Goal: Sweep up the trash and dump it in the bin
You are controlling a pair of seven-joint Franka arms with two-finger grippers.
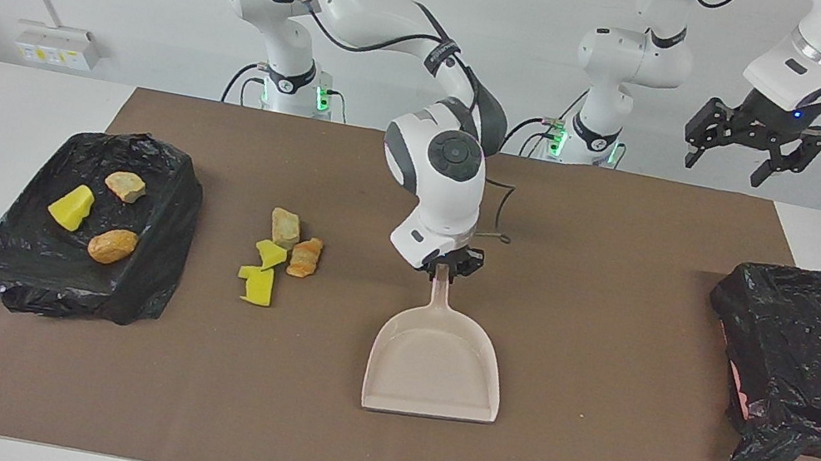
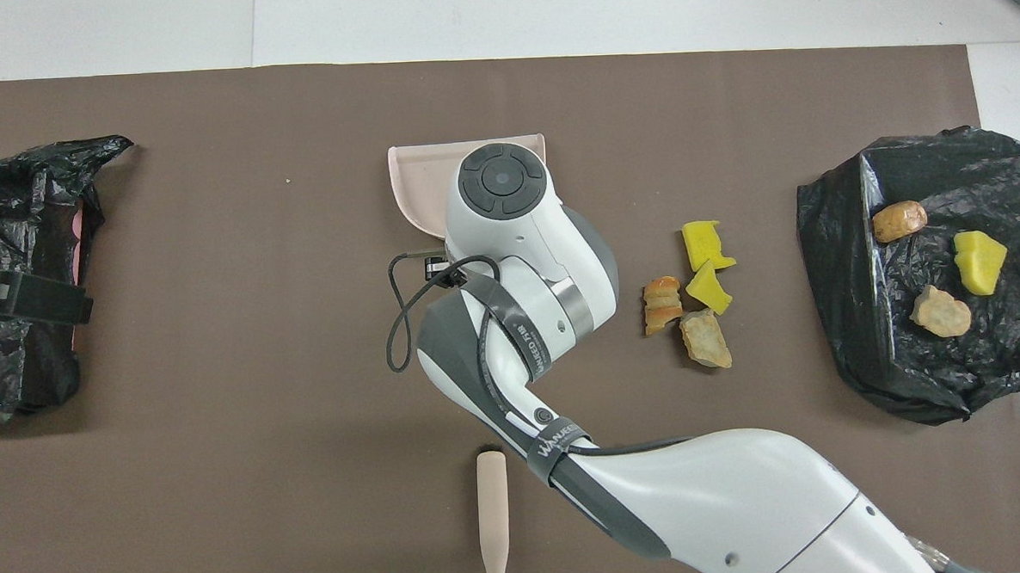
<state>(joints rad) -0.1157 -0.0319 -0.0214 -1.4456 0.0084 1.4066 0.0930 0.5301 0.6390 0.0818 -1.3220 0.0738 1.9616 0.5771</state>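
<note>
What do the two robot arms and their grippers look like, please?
Both arms are glossy white with rounded segments and dark grey joints. The right arm has a round grey end cap, a black cable strapped along it, and grey bands with white lettering. The left gripper is black with angular linkages. Green lights glow at both bases.

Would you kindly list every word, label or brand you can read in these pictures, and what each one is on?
"WANUFEED": on the black cable strap round the right arm's forearm, overhead view.
"WANUFEED F1M", last characters uncertain: on the second black strap nearer the wrist.
White wall box: marks too small to read.
Dustpan, bin bags: no text.
</note>
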